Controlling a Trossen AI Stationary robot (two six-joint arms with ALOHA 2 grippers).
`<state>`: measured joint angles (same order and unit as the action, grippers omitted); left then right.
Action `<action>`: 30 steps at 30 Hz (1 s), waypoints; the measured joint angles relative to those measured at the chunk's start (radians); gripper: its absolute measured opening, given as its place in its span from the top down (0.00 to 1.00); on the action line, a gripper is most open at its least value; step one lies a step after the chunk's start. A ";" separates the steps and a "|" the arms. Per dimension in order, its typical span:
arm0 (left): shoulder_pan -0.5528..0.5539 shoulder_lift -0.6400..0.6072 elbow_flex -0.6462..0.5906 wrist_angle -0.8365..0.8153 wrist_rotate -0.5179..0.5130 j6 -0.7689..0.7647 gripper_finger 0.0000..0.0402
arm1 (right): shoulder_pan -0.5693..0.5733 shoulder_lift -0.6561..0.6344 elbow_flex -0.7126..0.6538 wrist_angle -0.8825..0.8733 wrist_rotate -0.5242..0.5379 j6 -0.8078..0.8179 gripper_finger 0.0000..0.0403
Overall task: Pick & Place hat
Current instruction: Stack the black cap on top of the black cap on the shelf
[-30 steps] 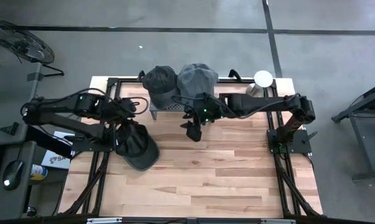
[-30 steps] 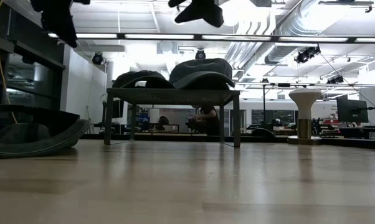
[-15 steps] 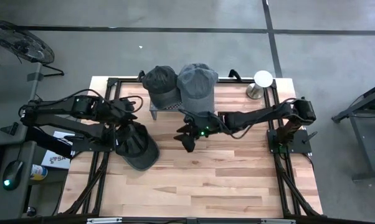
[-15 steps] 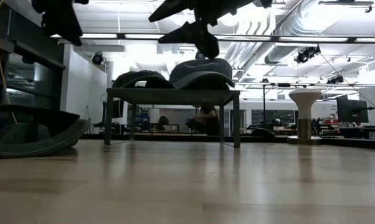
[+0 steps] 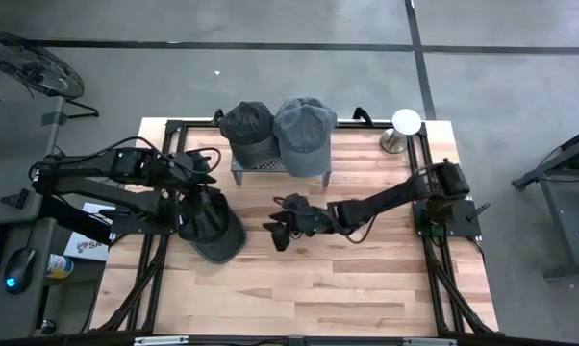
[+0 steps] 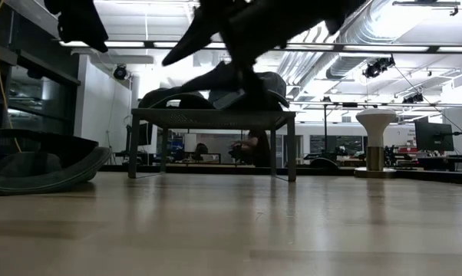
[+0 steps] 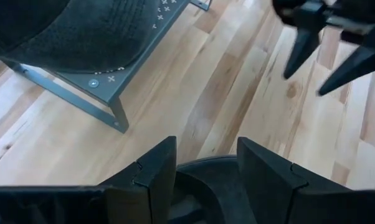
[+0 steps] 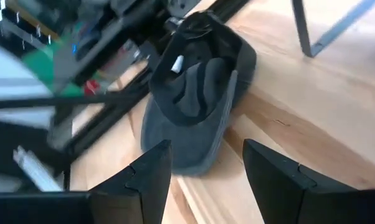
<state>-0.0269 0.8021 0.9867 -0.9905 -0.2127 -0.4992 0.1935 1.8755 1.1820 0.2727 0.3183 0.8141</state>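
Observation:
A dark cap (image 5: 213, 226) lies upside down on the table's left part, crown down, its inside and white label showing in the right wrist view (image 8: 200, 87). A dark grey cap (image 5: 246, 127) and a blue-grey cap (image 5: 305, 130) sit on a metal rack (image 5: 261, 165) at the far middle. My right gripper (image 5: 276, 234) is open and empty, well above the table just right of the upturned cap, pointing at it. My left gripper (image 5: 201, 175) is open and empty, high above that cap's far side (image 7: 206, 171).
A white-topped stand (image 5: 405, 125) is at the far right corner. Black frame rails (image 5: 155, 250) run along the table's left and right sides. Bare wood lies across the near half (image 5: 318, 288). In the low view, the rack (image 6: 212, 115) stands behind the cap (image 6: 39, 165).
My right gripper has come away from the rack, going down and toward the table's near and left edges, and now stands close to the upturned cap, still open. The caps have not moved.

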 joint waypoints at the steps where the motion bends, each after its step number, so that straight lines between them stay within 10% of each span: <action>1: 0.000 0.000 0.000 0.000 0.000 0.003 0.58 | 0.001 0.018 0.000 0.025 0.014 0.033 0.53; 14: 0.000 0.000 0.000 -0.007 0.025 0.115 0.58 | 0.005 0.276 0.149 0.236 0.009 0.239 0.53; 30: 0.000 -0.001 0.000 -0.038 0.042 0.162 0.58 | -0.005 0.402 0.521 -0.294 0.052 0.236 0.53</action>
<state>-0.0269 0.8007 0.9867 -1.0286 -0.1703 -0.3370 0.1886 2.2780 1.7035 -0.0212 0.3704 1.0496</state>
